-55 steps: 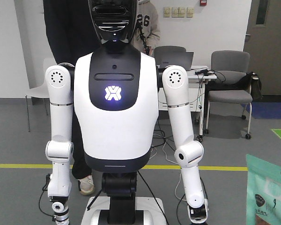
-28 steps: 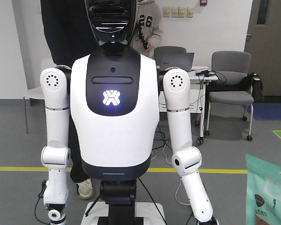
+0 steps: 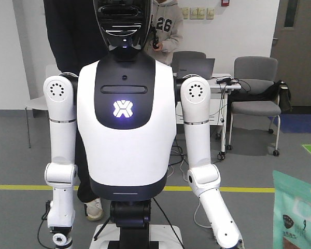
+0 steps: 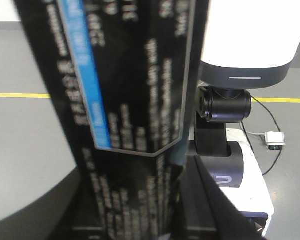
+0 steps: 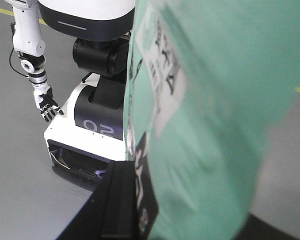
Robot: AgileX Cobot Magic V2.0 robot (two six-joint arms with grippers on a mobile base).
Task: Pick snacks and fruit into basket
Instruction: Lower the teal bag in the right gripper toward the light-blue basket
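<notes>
Green pouch [image 5: 210, 100] held off the floor, clenched by one edge in right gripper [image 5: 150, 200]. Black pouch [image 4: 130, 100] looks pinched in left gripper [image 4: 145, 210]. Basket unseen. Risk: slick film slips mid-swing; humanoid [image 3: 125, 119] stands close ahead.

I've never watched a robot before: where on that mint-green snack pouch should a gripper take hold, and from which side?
Pinch across its two flat faces near one edge, coming in edge-on. The mint-green pouch is thin and flat, so only the faces offer grip. The right gripper seems to hold it so, one dark finger on its printed face.
</notes>
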